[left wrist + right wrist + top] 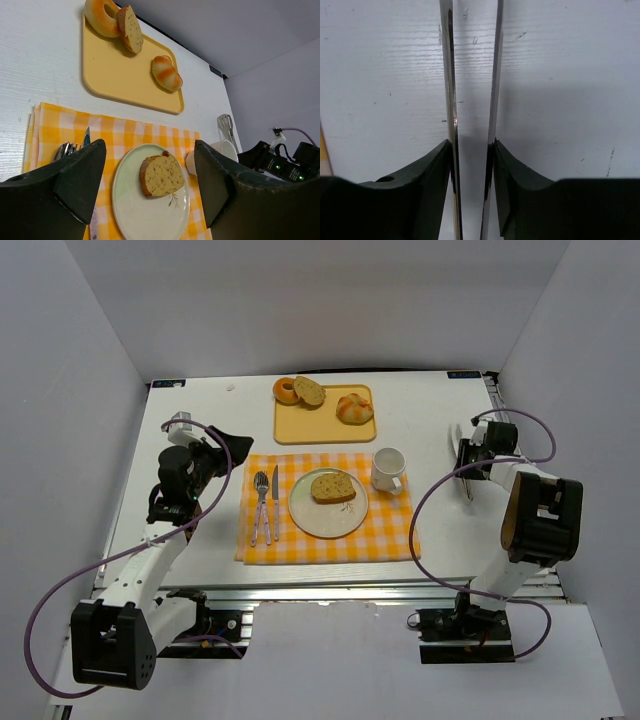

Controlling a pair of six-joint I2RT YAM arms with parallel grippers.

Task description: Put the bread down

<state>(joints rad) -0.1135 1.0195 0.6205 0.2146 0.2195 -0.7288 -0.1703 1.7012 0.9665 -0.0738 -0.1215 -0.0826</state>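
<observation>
- Left gripper (149, 150): seen above the left side of the counter (440, 420), beside the cloth. Jaws spread wide, nothing held between them. The plate and bread are framed between its 2 fingers (75, 180) in the left wrist view.
- Checked yellow-and-white cloth (390, 535): laid flat at the middle of the counter.
- Fork (261, 502) and knife (274, 498): laid side by side on the cloth's left part, just left of the plate, fork outermost.
- Pale round plate (300, 515): set on the cloth near its middle.
- Bread (332, 486): 1 flat brown speckled slice with darker crust, lying on the plate, toward its far half. No gripper is touching it.
- Yellow tray (310, 425): set on the counter beyond the cloth, apart from it. 3 items are carried on it: a ring-shaped bun (286, 390) at the far left corner, an oval slice (310, 391) leaning against that bun, and a round golden roll (354, 408) on the right half.
- White mug (387, 468): standing upright on the cloth's far right corner, just right of the plate.
- Right gripper (472, 150): seen over the right side of the counter, well apart from the cloth. It is closed onto metal tongs (450, 75), 1 finger pressed against each blade, with a narrow gap left between the 2 blades. Whether the tong tips touch the counter cannot be told.
</observation>
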